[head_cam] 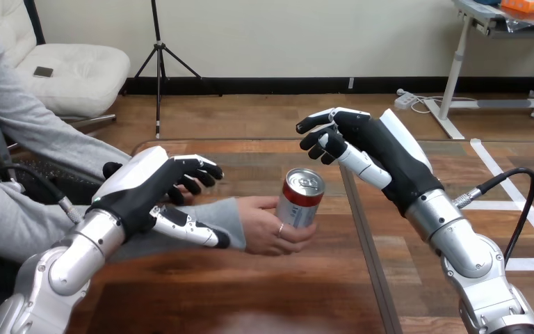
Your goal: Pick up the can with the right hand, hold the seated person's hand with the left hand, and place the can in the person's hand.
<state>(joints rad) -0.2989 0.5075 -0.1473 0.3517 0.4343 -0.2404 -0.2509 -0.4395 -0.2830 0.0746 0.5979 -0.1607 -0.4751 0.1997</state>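
A silver can with a red band (300, 198) stands upright in the person's hand (271, 229), which curls round its lower part just above the table. My right hand (368, 149) hangs open above and to the right of the can, fingers stretched toward it and apart from it. My left hand (149, 191) is over the person's grey-sleeved forearm (226, 216), left of the can. Its thumb lies straight along the sleeve's near side. Its fingers are loosely bent above the far side and do not close on the sleeve.
The wooden table (250, 292) has a dark seam (361, 229) running front to back just right of the can. The person sits at the left, their other arm (42, 132) reaching in along the table's left edge.
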